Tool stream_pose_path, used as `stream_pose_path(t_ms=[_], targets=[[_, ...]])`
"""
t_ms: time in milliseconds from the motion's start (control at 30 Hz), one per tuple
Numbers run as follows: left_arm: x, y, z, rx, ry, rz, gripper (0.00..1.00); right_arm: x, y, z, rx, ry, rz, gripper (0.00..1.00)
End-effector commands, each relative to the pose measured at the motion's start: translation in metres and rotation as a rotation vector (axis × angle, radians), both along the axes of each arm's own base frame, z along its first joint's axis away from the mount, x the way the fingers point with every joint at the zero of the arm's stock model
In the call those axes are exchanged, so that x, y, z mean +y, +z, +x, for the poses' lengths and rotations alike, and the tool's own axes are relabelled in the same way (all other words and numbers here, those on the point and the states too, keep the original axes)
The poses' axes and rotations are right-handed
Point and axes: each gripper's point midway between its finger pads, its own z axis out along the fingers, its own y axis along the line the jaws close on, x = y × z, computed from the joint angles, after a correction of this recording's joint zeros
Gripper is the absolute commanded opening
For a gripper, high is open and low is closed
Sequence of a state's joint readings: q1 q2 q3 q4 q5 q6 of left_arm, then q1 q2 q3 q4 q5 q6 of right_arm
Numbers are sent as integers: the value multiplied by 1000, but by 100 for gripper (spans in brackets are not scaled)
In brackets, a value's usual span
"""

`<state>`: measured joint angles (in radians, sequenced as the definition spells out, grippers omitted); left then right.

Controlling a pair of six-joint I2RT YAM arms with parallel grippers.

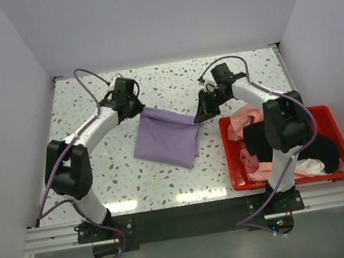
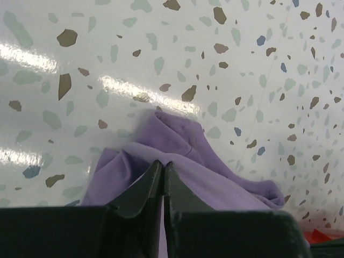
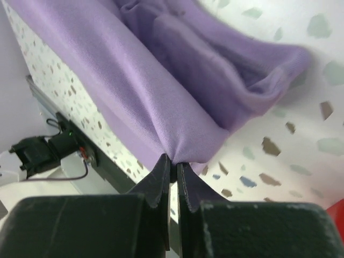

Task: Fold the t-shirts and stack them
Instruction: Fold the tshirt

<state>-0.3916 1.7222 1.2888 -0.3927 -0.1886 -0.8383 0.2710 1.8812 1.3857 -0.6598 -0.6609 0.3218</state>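
Lavender t-shirt (image 1: 165, 136), one corner pinched in left fingers (image 2: 144, 189), another in right fingers (image 3: 159, 181)

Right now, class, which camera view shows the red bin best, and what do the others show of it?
The top external view: the red bin shows nearly whole, only partly hidden behind the right arm. Each wrist view catches just a red sliver at its lower right edge.

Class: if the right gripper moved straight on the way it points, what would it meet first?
The lavender t-shirt, whose edge the right gripper pinches; beyond it, probably the speckled table, though depth is unclear.
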Motion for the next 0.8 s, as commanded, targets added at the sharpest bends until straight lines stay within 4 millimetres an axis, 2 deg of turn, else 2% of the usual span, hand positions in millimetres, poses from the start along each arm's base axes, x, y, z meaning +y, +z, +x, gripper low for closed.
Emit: stream_pose_path(t_ms=[0,33,67,100,133,167,200,233,400,433,467,600,733,767], targets=[[-5,14,34,-76,-19,-8,9,-1,1,33,-51,-64,-4,5],[-6,17,40,-82,-19,-9,10,-2,-7,36,-31,-75,-11,8],[-6,13,42,-73,-20,-3,18,-4,-10,42,-37,-88,-22,10],[-8,6,44,-57,-28,1,29,-3,-10,47,-41,-96,-25,20],[-9,8,48,-66,-34,2,46,-1,-13,50,-33,-101,-26,32],[-10,8,51,-74,-38,6,83,0,-12,54,-41,-104,-19,43],[-11,7,53,-79,-41,6,97,2,-6,58,-56,-101,-3,63],[-12,12,58,-93,-47,4,100,4,-2,60,-68,-96,4,99],[-15,31,55,-117,-78,-4,100,8,37,65,-175,-75,40,99],[-15,25,48,-106,-87,-7,100,10,42,62,-191,-65,43,99],[-19,37,46,-138,-103,-36,100,10,51,58,-214,-64,44,99],[-29,27,26,-125,-153,-87,100,13,58,42,-248,-48,9,99],[-37,11,14,-96,-182,-103,100,36,53,20,-251,10,-16,99],[-39,8,14,-91,-188,-108,100,39,50,20,-253,7,-19,99]])
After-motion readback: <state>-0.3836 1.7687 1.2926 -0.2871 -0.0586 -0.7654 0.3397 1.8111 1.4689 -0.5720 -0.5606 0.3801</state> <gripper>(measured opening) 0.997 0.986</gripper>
